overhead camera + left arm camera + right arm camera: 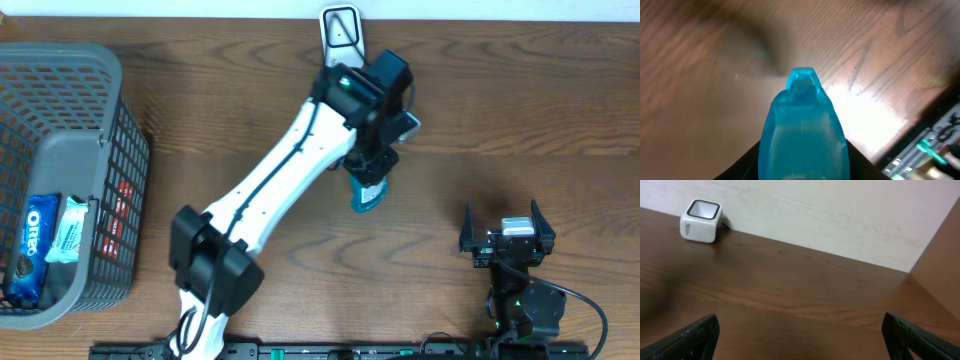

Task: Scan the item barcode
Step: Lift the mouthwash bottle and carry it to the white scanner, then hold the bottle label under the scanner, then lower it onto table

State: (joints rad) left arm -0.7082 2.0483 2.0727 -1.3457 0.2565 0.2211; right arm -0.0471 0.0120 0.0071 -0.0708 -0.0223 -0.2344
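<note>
Brown for the bench, with darker wavy wood lines. Grey for the basket, with a net of small square holes. Dark blue with white letters for the Oreo pack. Pale green and white for the packet. White with black joints for the left arm, plus a tiny green light on top. Bright see-through blue for the item. White with a black rim for the scanner. Black for the right tool. Creamy white with faint grey marks for the wall.
</note>
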